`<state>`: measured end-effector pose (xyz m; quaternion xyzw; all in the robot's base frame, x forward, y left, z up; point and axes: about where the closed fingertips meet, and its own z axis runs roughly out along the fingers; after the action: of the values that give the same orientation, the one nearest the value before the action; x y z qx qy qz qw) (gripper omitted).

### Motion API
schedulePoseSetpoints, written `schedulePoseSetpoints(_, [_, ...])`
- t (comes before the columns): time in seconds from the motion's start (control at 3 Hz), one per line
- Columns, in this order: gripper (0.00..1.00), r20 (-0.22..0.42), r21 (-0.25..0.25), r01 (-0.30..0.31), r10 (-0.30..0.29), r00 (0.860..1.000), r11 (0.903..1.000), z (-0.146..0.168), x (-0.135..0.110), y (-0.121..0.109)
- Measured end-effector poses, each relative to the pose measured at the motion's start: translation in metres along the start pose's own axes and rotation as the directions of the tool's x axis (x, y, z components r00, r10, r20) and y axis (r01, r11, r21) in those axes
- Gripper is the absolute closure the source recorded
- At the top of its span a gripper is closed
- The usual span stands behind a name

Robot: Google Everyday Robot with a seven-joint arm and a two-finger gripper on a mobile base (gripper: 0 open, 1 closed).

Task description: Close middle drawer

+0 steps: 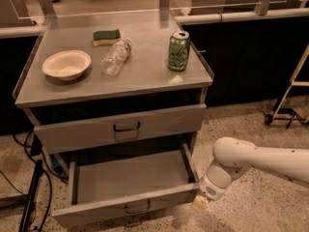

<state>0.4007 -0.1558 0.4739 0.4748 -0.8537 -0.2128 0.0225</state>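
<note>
The middle drawer (126, 204) is pulled far out of the grey metal cabinet. It is wide, shallow and empty inside, with a low front panel and a small loop handle (137, 208) at its centre. My gripper (200, 205) hangs at the end of the white arm (251, 161), which reaches in from the right. It is low, just beside the drawer's front right corner, close to the front panel. I cannot tell if it touches the panel.
The drawer with the taller front (120, 128) above is out a little. On the cabinet top are a bowl (66, 64), a lying plastic bottle (116, 57), a green can (178, 50) and a sponge (106, 36). Cables (33, 197) lie at the left and a stand's legs (288, 98) at the right.
</note>
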Motion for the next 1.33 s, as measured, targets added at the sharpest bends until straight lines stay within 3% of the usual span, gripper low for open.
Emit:
schedulePoseSetpoints(0.67, [1.00,0.026,0.023,-0.069,0.068,0.997,0.9973,0.032,-0.010,-0.031])
schedulePoseSetpoints(1.33, [1.00,0.041,0.068,-0.101,0.098,0.994,0.9926,0.034,-0.017,-0.057])
